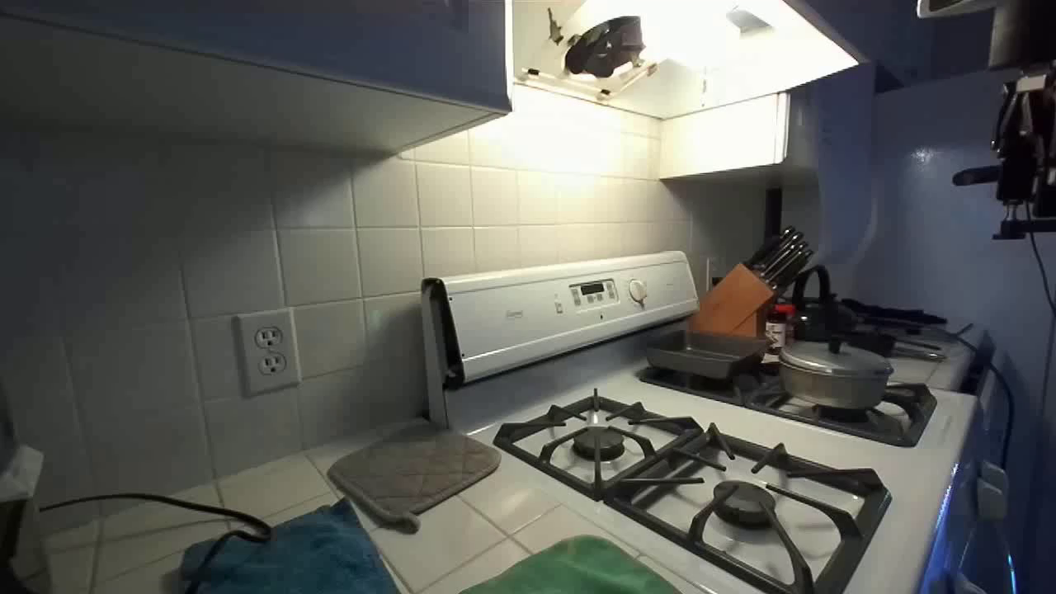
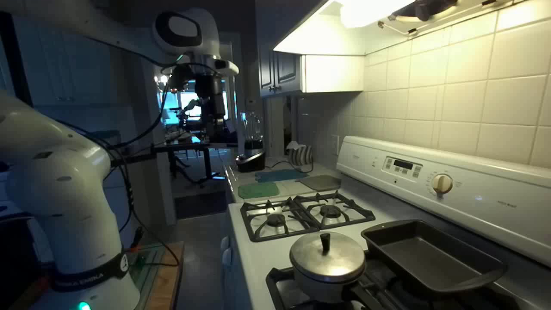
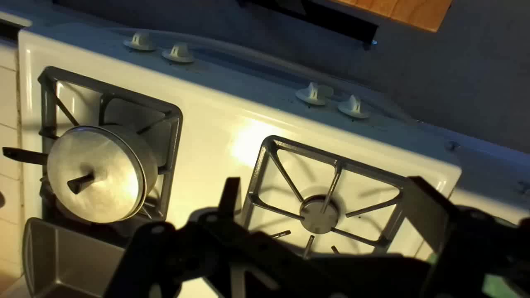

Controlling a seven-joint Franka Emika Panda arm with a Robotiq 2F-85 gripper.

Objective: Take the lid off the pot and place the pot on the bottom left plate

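Observation:
The grey metal pot (image 1: 835, 388) stands upright on the front burner beside the baking pan, its dark handle (image 3: 25, 155) turned toward the counter. On top of it sits the round metal lid (image 2: 327, 258) with a dark knob (image 3: 80, 183). The bottom left plate, a burner (image 1: 745, 502) with black grate and round cap, carries nothing. High over the stove hangs my gripper (image 3: 324, 182), its fingers wide apart with nothing between them. In the wrist view that burner (image 3: 319, 215) shows between the fingertips, and the pot lies off to the left.
A dark baking pan (image 2: 430, 254) rests on the back burner next to the pot. Behind it are a knife block (image 1: 730, 305) and a kettle (image 1: 817, 318). The lit range hood (image 1: 742, 41) juts out above. A grey pot holder (image 1: 417, 470) and towels lie on the counter.

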